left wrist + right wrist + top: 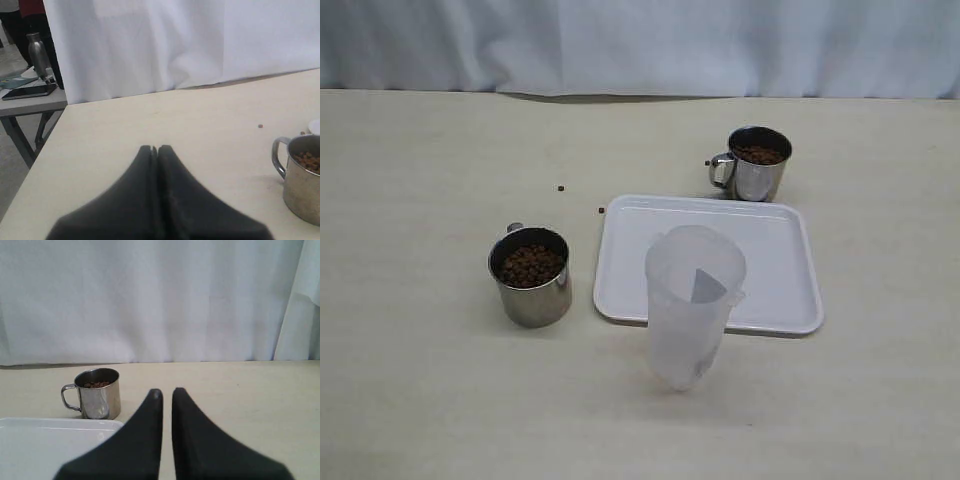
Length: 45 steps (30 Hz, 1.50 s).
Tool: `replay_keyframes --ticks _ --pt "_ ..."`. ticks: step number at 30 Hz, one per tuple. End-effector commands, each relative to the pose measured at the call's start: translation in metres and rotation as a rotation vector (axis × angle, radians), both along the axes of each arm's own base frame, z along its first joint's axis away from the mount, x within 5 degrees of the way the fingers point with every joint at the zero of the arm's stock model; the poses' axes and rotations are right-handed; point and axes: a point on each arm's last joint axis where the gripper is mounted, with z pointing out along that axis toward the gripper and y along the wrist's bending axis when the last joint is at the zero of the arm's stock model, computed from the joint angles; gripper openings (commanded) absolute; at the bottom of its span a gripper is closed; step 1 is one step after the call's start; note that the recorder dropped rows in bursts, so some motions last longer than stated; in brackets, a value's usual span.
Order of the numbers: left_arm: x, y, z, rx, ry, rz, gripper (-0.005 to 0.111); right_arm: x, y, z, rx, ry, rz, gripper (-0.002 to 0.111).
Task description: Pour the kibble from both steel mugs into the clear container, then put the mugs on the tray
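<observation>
While neither arm is seen in the exterior view, each gripper is shown by its own wrist camera. The left gripper [154, 148] is pressed fully together, its two black fingers [132, 200] meeting along one seam, and nothing is clasped between them. The right gripper [165, 391] is likewise drawn in, with only a thin slit left between its fingers [145, 440], and nothing is gripped there either.

The table [420, 380] is covered by a pale, wood-toned surface and is backed by a white curtain [640, 45]. The tray [780, 270] is laid flat right of the middle. The clear container [690, 310] is stood upright on the table just before the tray's near edge, so that its upper part is seen against the tray.

The nearer steel mug [530, 280] is placed left of the tray, just beside it yet apart from it, and is filled almost to the brim with kibble [531, 265]. The farther steel mug [755, 165] is set behind the tray's far edge, its handle turned toward the left of the exterior view, and brown pellets are seen inside it as well. Both mugs are upright.

Two stray pellets [561, 187] are scattered on the table between the two mugs, one of them close to the tray's far-left corner.
</observation>
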Motion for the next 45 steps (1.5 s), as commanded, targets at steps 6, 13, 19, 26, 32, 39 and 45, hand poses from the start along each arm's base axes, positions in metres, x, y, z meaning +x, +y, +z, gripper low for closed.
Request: replay_keyframes --ticks 6,13,19,26,32,39,45 --pt "0.000 -0.001 0.000 -0.009 -0.010 -0.008 0.000 0.000 0.000 -0.001 0.001 -0.004 -0.008 0.005" --pt "0.000 -0.001 0.000 -0.009 -0.010 -0.008 0.000 0.000 0.000 -0.001 0.001 -0.004 -0.008 0.005" --pt "0.000 -0.001 0.000 -0.009 -0.010 -0.008 0.000 0.000 0.000 -0.001 0.001 -0.004 -0.008 0.005" --pt "0.000 -0.001 0.000 -0.009 -0.010 -0.008 0.000 -0.002 0.000 0.020 0.023 -0.232 0.000 0.005" --pt "0.000 -0.001 -0.001 -0.010 -0.004 -0.008 0.000 -0.004 0.000 0.031 0.035 -0.354 0.004 0.005" --pt "0.000 -0.001 -0.001 -0.010 -0.004 -0.008 0.000 -0.006 0.000 0.036 0.043 -0.409 0.006 0.005" --pt "0.000 -0.001 -0.001 -0.010 -0.004 -0.008 0.000 -0.006 0.000 0.037 0.141 -0.409 0.023 0.005"
